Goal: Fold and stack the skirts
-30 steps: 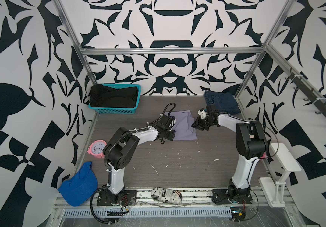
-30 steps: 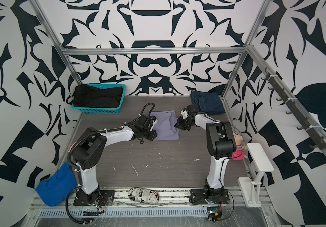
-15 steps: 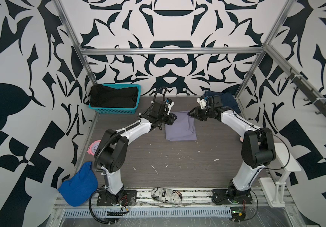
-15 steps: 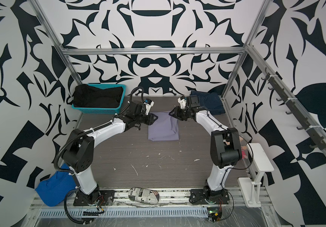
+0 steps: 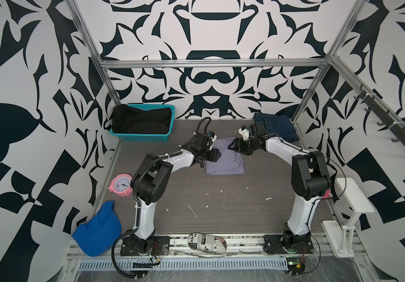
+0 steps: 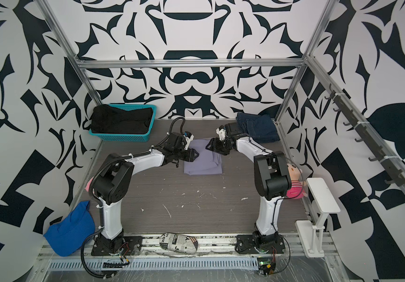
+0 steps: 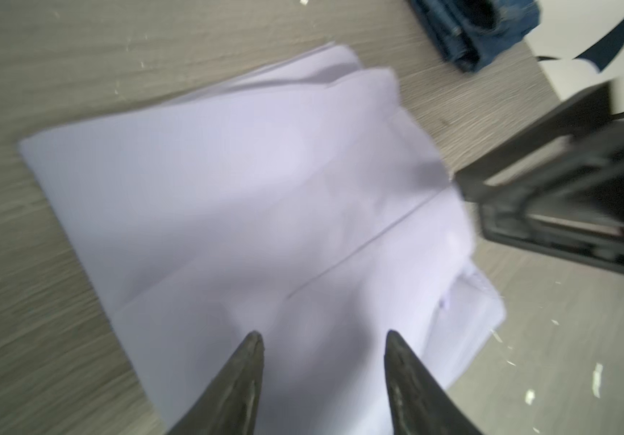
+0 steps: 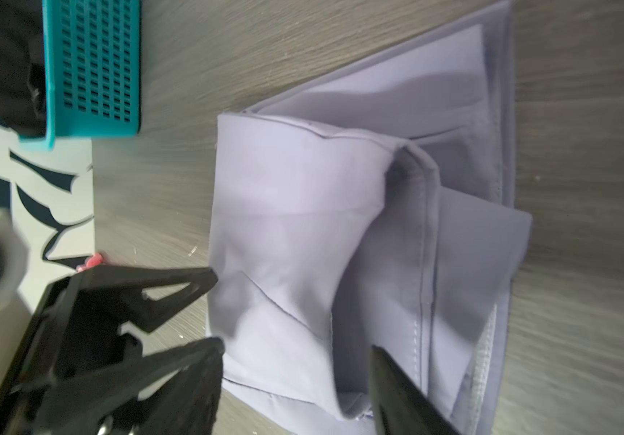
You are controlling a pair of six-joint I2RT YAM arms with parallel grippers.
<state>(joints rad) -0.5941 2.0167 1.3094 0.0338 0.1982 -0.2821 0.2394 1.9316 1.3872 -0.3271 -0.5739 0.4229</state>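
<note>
left wrist view: left pincer (image 7: 321, 335) gapes empty over the folded lavender skirt (image 7: 246, 188), right pincer (image 7: 466, 196) likewise.

Skirt (image 5: 141, 120) on table, centre

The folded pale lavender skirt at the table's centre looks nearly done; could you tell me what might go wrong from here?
1. The pale lavender cloth skirt has a raised, loose flap along its seam; it may spring open when lifted.
2. The open left gripper and open right gripper hover close together over it and could collide.
</note>
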